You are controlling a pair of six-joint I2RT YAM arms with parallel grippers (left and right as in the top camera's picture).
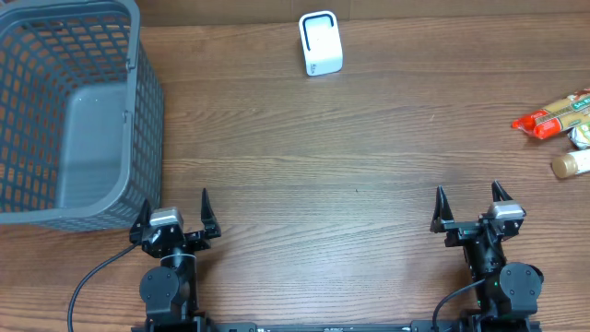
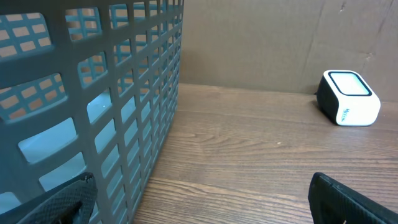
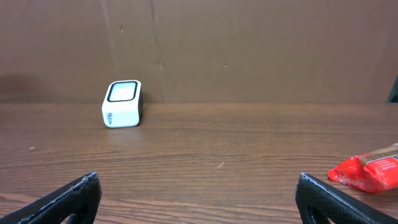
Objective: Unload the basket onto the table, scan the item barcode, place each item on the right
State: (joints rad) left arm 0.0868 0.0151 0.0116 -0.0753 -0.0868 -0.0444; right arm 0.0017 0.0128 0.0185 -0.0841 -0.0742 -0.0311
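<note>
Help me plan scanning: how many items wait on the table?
3, clustered at far right in the overhead view: a red packet, a pale item beside it, a tan bottle below those. Others may lie out of frame.

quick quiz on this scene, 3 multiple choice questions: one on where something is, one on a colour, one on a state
1. The white scanner stands:
A. near left corner
B. far side, middle
C. near right corner

2. The basket is:
A. red
B. yellow
C. grey

3. The left gripper and right gripper are:
A. both open, empty
B. both shut
C. one holding something

Answers:
1 B: the overhead view shows it at the far edge, about midway across.
2 C: its lattice walls are grey in the overhead and left wrist views.
3 A: each pair of fingers stands spread with nothing between them.
</note>
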